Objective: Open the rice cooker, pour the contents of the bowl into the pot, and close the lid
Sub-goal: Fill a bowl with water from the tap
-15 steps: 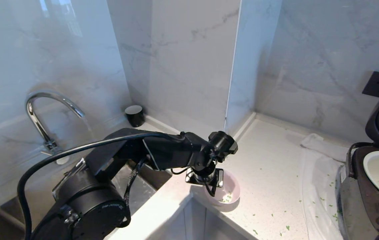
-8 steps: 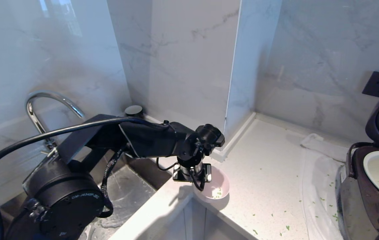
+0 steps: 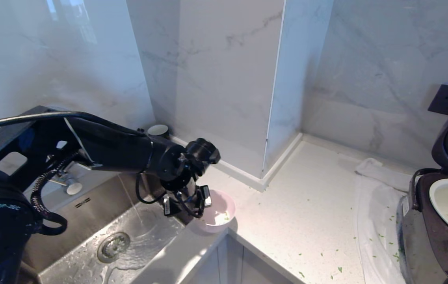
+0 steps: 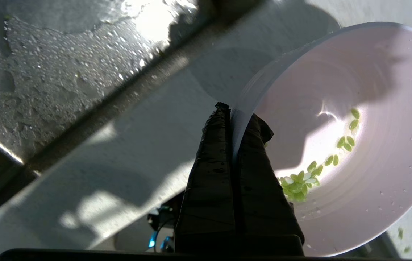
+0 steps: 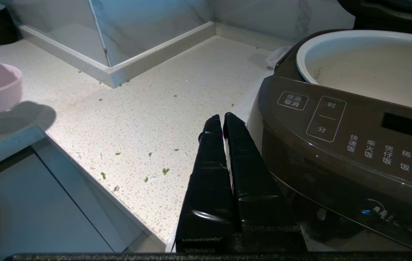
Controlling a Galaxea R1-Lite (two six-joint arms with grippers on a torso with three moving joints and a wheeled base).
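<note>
Bowl (image 3: 219,213) (pink, some green bits (image 4: 302,179) inside) sits at the worktop (image 3: 306,221) edge by the sink (image 3: 101,221), its rim pinched by the left gripper (image 4: 233,119).

The left gripper (image 3: 186,205) has carried the bowl (image 3: 219,215) leftward to the sink's (image 3: 90,205) edge.

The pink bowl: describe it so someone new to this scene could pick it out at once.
Start at the steel sink on the left; on the counter corner beside it sits the pink bowl, its rim pinched by the left hand. It holds a few green bits, unlike the black cup against the wall.
</note>
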